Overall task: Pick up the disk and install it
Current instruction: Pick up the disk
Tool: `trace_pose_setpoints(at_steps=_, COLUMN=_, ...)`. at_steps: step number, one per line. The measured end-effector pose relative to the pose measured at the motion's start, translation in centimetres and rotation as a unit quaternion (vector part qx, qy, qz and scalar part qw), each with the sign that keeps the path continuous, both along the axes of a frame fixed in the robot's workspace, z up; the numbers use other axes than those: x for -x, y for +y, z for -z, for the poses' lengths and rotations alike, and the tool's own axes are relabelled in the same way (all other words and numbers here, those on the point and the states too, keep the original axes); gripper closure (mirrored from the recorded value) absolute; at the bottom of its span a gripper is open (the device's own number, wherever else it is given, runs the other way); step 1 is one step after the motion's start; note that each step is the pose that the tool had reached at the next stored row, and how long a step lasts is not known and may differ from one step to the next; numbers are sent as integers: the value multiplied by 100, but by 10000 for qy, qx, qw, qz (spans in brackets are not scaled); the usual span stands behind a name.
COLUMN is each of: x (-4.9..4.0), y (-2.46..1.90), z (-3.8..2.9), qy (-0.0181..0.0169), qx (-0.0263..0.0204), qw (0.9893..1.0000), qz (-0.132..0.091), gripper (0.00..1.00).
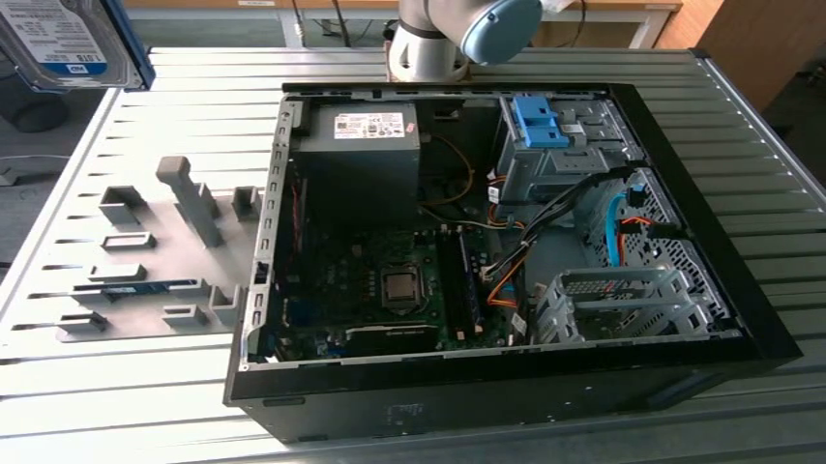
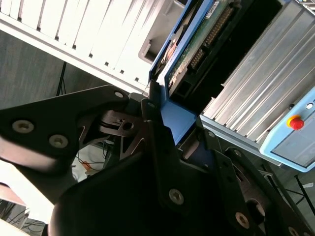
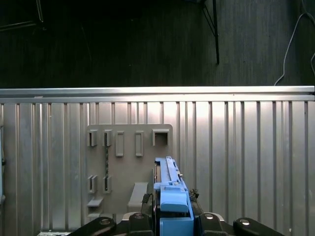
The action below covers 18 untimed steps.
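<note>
High above the counter (image 1: 775, 145), at the exterior view's upper left and well apart from the open case (image 1: 387, 411), the disk (image 1: 65, 43) hangs in the jaws. They are clenched on the blue rail at one end of it, as both wrist views show, so we judge the pick-up done and the install not yet begun. We see the disk cut off by the frame edge in the exterior view and edge-on in the first wrist view, and between the blue bracket (image 1: 543, 121) and the bare metal cage (image 1: 620, 300) we cannot tell which bay is meant for it.
</note>
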<state>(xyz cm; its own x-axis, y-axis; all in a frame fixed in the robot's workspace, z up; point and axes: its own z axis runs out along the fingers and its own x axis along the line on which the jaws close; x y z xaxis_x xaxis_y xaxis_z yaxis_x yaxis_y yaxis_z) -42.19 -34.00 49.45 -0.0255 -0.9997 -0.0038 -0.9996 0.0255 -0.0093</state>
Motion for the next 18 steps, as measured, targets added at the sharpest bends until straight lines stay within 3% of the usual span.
trace_pose_setpoints(at_steps=18, x=-3, y=0, z=0, qy=0, qx=0, qw=10000, qz=0, gripper=63)
